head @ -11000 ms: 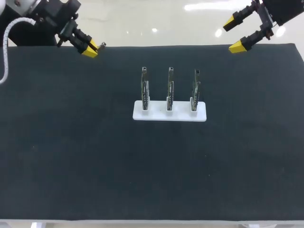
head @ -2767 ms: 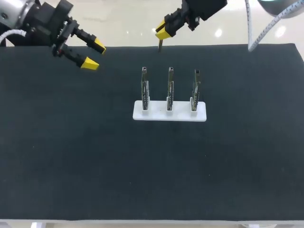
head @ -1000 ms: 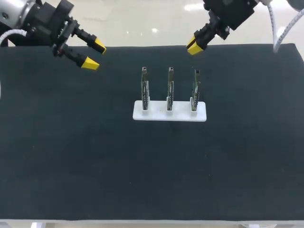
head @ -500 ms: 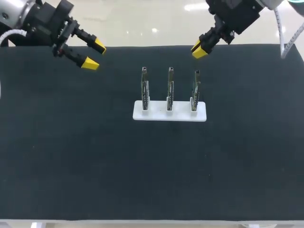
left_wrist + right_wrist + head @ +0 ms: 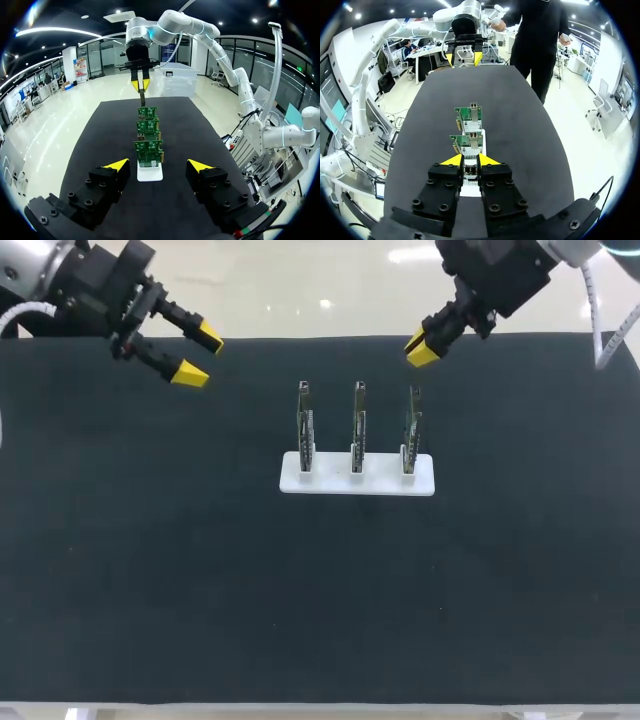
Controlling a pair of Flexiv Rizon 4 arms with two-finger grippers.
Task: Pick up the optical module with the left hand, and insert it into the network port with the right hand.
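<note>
A black bench (image 5: 150,570) carries a white base (image 5: 357,480), and three circuit boards (image 5: 358,425) stand upright in it in a row. All of this sits well ahead of the left end effector (image 5: 198,355), which hangs over the bench's far corner on its own side. Its two yellow-tipped fingers are spread wide with nothing between them. In the left wrist view the row of boards runs straight out ahead of the gap between those fingers.

The right end effector (image 5: 420,348) hangs over the end board nearest to it. Its fingers are drawn close together and clamp the optical module (image 5: 142,96), a small dark piece pointing down from the tips. The module's lower end points toward that board's top edge; I cannot tell whether they touch.
</note>
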